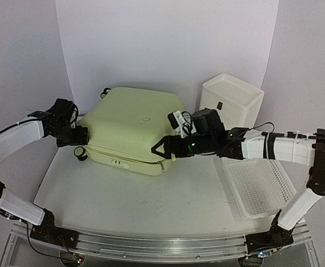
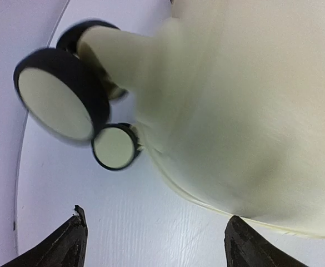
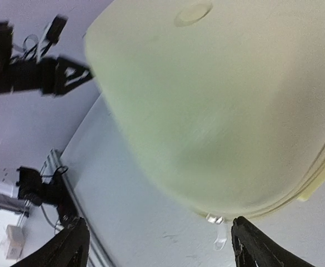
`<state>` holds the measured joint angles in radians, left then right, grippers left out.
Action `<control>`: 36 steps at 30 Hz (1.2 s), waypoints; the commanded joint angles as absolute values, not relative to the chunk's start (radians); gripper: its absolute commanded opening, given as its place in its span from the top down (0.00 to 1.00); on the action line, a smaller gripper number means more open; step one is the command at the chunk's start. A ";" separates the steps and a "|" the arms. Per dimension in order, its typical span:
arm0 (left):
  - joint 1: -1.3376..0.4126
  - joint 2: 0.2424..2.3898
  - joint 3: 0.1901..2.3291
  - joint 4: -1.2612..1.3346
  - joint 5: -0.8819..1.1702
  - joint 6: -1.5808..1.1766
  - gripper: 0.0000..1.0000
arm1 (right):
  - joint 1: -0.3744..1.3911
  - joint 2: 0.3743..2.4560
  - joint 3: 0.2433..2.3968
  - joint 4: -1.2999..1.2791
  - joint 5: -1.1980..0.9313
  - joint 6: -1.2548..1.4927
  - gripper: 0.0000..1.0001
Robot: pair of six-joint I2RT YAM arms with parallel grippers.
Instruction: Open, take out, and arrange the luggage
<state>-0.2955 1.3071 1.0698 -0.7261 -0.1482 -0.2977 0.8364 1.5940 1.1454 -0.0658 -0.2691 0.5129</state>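
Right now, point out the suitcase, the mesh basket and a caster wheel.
Suitcase (image 1: 134,119), top view, centre of lid.
Mesh basket (image 1: 259,186), top view, bare perforated floor.
Caster wheel (image 2: 55,103), left wrist view, pale hub.

Suitcase (image 1: 131,128) flat on table (image 1: 151,206); box (image 1: 231,100) at its right rear, basket (image 1: 256,186) at its right front.

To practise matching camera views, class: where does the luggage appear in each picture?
Top external: luggage in the middle, slightly left.
Left wrist: luggage fills the right side, wheels upper left.
Right wrist: luggage fills the upper right.
Shared landmark: left gripper, at the luggage's wheeled end.
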 commanded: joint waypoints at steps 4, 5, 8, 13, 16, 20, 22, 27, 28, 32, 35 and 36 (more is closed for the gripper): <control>-0.265 1.486 1.239 -0.258 -0.090 -0.422 0.13 | 1.004 1.625 1.151 0.070 -0.360 0.577 0.12; -0.263 1.494 1.251 -0.259 -0.093 -0.427 0.13 | 1.003 1.613 1.158 0.044 -0.307 0.563 0.12; -0.262 1.469 1.237 -0.258 -0.102 -0.447 0.13 | 0.980 1.580 1.198 -0.090 -0.163 0.530 0.11; -0.262 1.365 1.121 -0.259 -0.047 -0.486 0.15 | 0.860 1.563 1.172 -0.126 -0.103 0.607 0.16; -0.264 1.306 1.050 -0.260 0.066 -0.541 0.17 | 0.797 1.583 1.162 -0.121 -0.072 0.659 0.21; -0.265 1.244 0.981 -0.259 0.221 -0.597 0.18 | 0.748 1.648 1.198 -0.117 -0.015 0.708 0.31; -0.264 1.230 0.958 -0.258 0.284 -0.621 0.18 | 0.736 1.687 1.216 -0.099 0.027 0.741 0.38; -0.264 1.227 0.912 -0.225 0.419 -0.679 0.18 | 0.707 1.814 1.292 -0.048 0.037 0.811 0.41; -0.264 1.229 0.903 -0.219 0.437 -0.690 0.19 | 0.703 1.840 1.309 -0.043 0.038 0.826 0.42; -0.265 1.227 0.876 -0.211 0.460 -0.701 0.19 | 0.676 1.939 1.355 -0.025 0.059 0.914 0.44; -0.264 1.217 0.857 -0.204 0.445 -0.701 0.19 | 0.658 2.009 1.386 -0.008 0.052 0.924 0.46; -0.265 1.216 0.854 -0.203 0.440 -0.701 0.19 | 0.653 2.027 1.401 -0.008 0.051 0.926 0.46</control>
